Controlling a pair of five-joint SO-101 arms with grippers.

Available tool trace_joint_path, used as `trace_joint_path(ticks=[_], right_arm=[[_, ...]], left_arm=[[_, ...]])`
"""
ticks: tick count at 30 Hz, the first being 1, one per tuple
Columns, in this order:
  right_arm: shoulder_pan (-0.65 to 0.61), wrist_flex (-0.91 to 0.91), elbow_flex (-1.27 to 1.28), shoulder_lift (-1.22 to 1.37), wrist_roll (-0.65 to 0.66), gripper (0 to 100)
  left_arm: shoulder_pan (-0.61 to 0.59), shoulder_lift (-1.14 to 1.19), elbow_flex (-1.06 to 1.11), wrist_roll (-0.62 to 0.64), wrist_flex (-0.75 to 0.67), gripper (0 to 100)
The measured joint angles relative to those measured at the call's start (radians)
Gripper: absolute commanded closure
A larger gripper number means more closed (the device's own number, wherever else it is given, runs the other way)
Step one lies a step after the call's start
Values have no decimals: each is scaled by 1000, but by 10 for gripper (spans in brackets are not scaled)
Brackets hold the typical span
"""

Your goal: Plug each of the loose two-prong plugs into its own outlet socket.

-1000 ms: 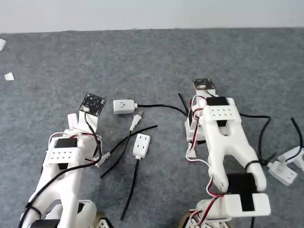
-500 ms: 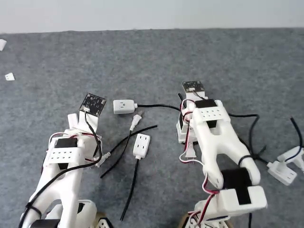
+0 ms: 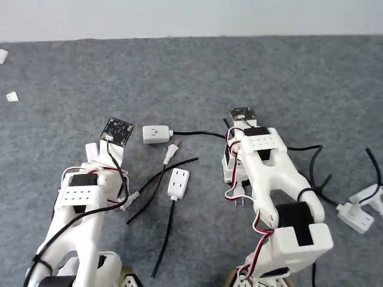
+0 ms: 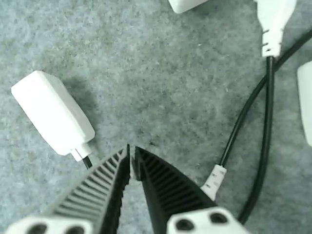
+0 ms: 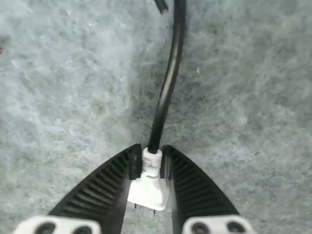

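My right gripper is shut on a white two-prong plug, and the plug's black cord runs away over the carpet. In the high view this gripper sits low right of centre. A loose white plug lies between two white outlet sockets, one farther back and one nearer. My left gripper is shut and holds nothing, just beside a white block. The loose plug lies beyond it, and a small white cord end is close by.
A third white socket with black cords lies at the right edge. Black cords cross the grey carpet between the arms. Small white scraps lie at the far left. Open carpet stretches toward the back wall.
The right arm has swung left and drawn back a little, dragging its black cord along. The left arm has kept still.
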Motion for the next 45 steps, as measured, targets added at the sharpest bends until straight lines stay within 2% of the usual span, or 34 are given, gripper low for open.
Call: trace_joint_path(ticks=[7,13,17,23,27,40,45], right_arm=[[31,2,0,6,0,831],[38,69,-54,6,0,842],[38,75,-54,6,0,895],[38,55,-54,12,0,911],[41,31,-54,12,0,995],[103,18,-54,12,0,991],[72,149,-106,-48,9,991]], left_arm=[[0,0,0,0,0,987],[0,0,0,0,0,987],[0,0,0,0,0,987],[0,0,0,0,0,987],[0,0,0,0,0,987],[0,0,0,0,0,987],[5,0,0,0,0,987]])
